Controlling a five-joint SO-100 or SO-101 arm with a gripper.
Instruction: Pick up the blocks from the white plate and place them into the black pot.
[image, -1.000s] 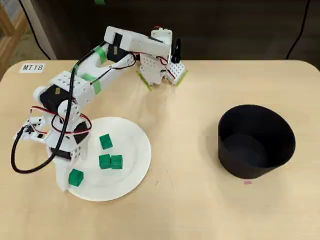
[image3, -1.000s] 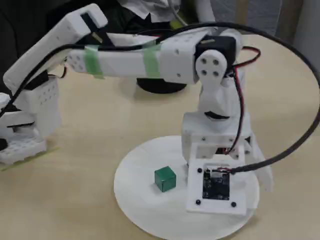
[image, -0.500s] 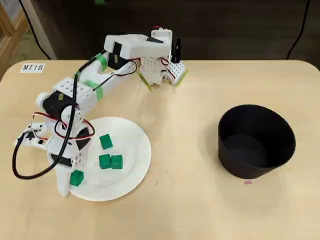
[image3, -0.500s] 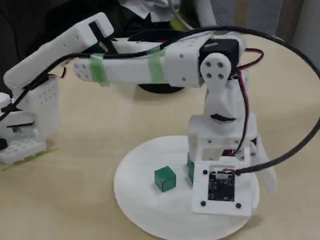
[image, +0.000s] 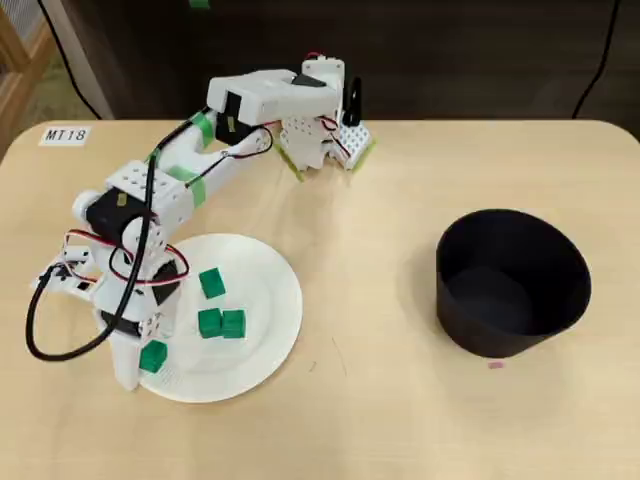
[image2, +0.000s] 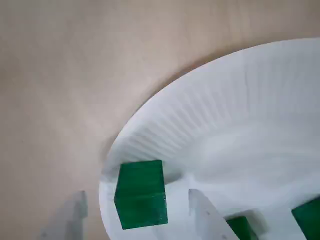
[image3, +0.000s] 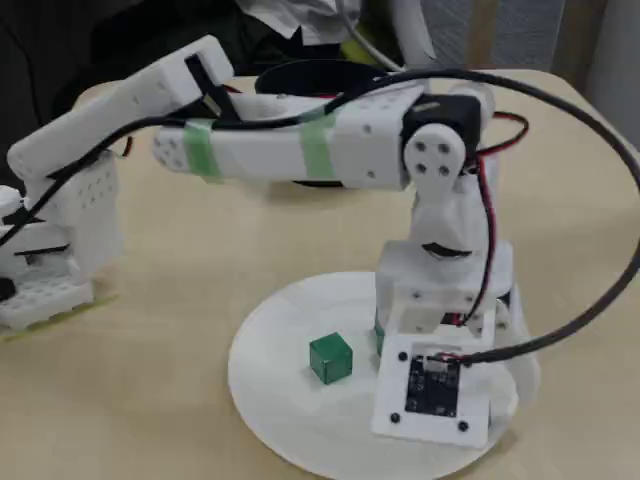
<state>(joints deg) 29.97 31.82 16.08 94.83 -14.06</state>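
Looking down from the overhead camera, you had the arm (image: 190, 160) folded out from its base (image: 322, 135) at the far edge of the table (image: 380, 400) and bent down over the left side of the white plate (image: 270, 300). Your gripper (image: 140, 360) hung over the plate's near-left rim, right at one green block (image: 152, 355).

From the wrist camera, that block (image2: 140, 194) sat on the ribbed rim of the plate (image2: 240, 125), between the two pale fingers (image2: 205, 215). The jaws stood apart, one on each side of the block, with a visible gap to the right finger; you had not closed on it. The left finger did not touch the block either.

Three other blocks lay on the plate in the overhead view: one alone (image: 211, 283) toward the far side, and two (image: 221, 323) touching side by side in the middle. In the fixed view, one block (image3: 330, 358) showed plainly on the plate (image3: 280, 400), and the edge of another peeked out just behind the wrist's camera board (image3: 432, 390), which hid the gripper's tips from that side.

The black pot (image: 512, 283) stood well apart from the plate, on the right side of the table in the overhead view. What could be seen of its inside was dark, with no block showing. A white label (image: 65, 135) was stuck at the far-left corner of the table.
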